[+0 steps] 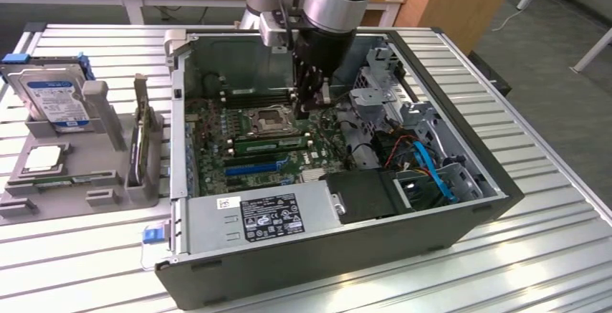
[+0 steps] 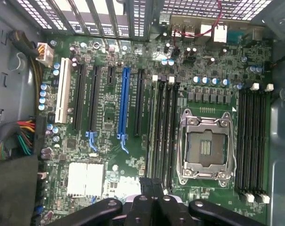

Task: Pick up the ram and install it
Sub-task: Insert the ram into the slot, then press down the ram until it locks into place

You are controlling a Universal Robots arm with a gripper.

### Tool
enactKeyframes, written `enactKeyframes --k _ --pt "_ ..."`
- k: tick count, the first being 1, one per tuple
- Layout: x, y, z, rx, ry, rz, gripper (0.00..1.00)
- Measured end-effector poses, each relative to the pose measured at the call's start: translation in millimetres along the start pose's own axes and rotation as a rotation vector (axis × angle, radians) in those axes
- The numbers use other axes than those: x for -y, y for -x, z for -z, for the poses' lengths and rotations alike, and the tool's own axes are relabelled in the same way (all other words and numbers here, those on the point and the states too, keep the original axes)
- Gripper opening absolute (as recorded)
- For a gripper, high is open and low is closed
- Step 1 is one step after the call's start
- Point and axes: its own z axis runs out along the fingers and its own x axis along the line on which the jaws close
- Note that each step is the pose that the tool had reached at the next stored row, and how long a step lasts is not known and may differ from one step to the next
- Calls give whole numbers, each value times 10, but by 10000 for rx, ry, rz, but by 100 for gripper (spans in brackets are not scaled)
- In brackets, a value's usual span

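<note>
A ram [image 1: 272, 142], a long green stick, sits in the slot bank in front of the CPU socket [image 1: 265, 120] on the motherboard inside the open case. In the wrist view the ram [image 2: 156, 132] lies in the slot beside the empty socket [image 2: 206, 146]. My gripper [image 1: 320, 107] hangs inside the case, just to the exterior view's right of the socket. Its black fingers [image 2: 145, 195] are pressed together with nothing between them, in line with one end of the slot bank. I cannot tell whether they touch the ram. A thin board [image 1: 143, 137] stands upright in the grey holder outside the case.
The grey holder [image 1: 91, 184] on the slatted table also carries a blue-labelled hard drive [image 1: 56, 98] and a square silver chip [image 1: 43, 157]. The power supply [image 1: 263, 216], drive cage [image 1: 383, 84] and blue cables [image 1: 435, 177] crowd the case around the motherboard.
</note>
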Motion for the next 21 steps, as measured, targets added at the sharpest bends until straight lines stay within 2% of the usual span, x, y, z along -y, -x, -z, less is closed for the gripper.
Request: enactKeyframes --k 7,8,10,12,21 --pt "0 0 0 2 -1 1 11" --pt "-2 0 12 12 5 0 11" --pt "-4 1 50 81 22 11 11" --pt "-8 2 103 110 25 19 11" --pt "-8 2 108 110 26 22 11"
